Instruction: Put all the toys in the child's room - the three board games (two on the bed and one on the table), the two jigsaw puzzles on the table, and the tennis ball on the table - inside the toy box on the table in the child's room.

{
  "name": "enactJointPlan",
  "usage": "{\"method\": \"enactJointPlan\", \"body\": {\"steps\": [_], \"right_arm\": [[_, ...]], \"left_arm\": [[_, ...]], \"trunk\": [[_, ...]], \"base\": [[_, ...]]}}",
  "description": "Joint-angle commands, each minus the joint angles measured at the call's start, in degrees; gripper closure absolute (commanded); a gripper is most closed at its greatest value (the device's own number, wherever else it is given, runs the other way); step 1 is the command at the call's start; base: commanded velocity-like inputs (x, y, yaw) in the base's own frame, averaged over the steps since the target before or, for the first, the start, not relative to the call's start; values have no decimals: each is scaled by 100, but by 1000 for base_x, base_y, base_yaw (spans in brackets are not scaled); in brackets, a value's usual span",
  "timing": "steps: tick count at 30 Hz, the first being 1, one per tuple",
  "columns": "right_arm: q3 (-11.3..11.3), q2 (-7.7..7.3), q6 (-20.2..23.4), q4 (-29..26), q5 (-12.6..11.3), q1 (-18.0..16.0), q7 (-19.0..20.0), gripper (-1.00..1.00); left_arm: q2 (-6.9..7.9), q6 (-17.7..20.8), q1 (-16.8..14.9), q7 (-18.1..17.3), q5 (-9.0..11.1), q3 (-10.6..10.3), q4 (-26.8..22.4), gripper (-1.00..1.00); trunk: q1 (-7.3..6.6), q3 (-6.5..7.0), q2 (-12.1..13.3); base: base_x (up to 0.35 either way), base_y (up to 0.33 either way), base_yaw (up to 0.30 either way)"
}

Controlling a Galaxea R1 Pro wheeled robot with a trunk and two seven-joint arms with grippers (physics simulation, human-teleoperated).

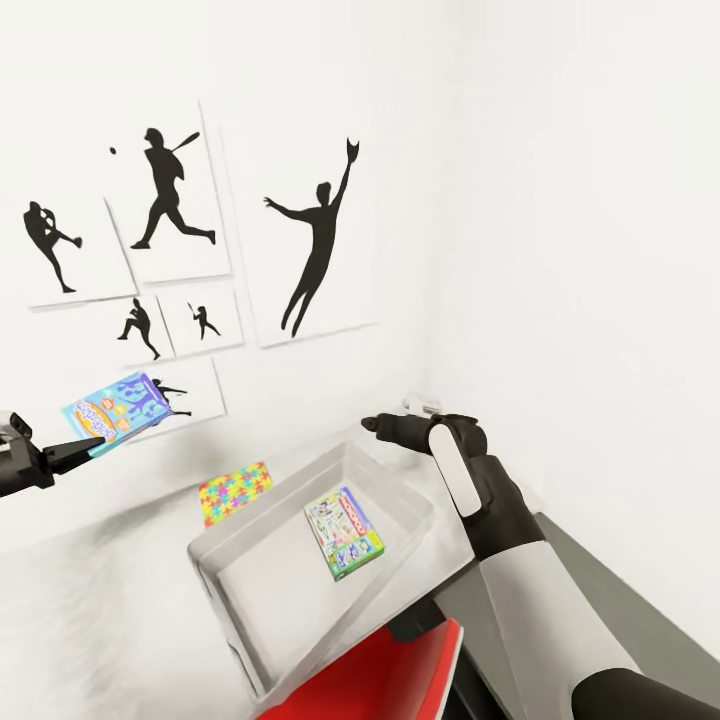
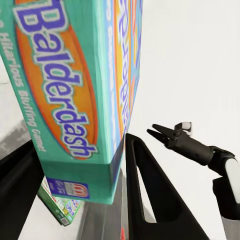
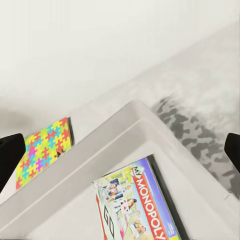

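Holding the teal Balderdash game box (image 1: 118, 408) in closed jaws, the left gripper (image 1: 75, 450) should be carried toward four o'clock and opened low over the opaque grey bin (image 1: 262, 530); the right gripper (image 1: 385, 424) is seen with jaws wide and empty.

Lighting: bright, even, diffuse; source not visible. White walls (image 1: 560, 200) near overexposed, little texture. Shadows: soft, faint, mottled patch on table (image 3: 200, 130) beside toy box (image 3: 125, 125). Blur: close board game (image 2: 75, 90) slightly soft. Head view skewed at its edges.
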Motion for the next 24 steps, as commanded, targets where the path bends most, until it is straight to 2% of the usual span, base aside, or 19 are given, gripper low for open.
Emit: {"method": "enactJointPlan", "body": {"steps": [1,8,16,24], "right_arm": [[4,0,15,-5,-61,-6,-58,-100],[5,0,15,-5,-61,-6,-58,-100],[5,0,15,-5,-61,-6,-50,-100],[0,0,20,-3,-61,-6,-49,-100]], "left_arm": [[-1,61,-6,-29,2,1,0,100],[-4,61,-6,-34,2,2,0,100],[-5,61,-6,-35,0,2,0,100],[-5,61,-6,-35,-5,2,0,100]], "trunk": [[5,-13,-13],[5,-13,-13],[5,-13,-13],[5,-13,-13]], "base": [[102,0,0],[30,0,19],[2,50,134],[0,8,18]]}}
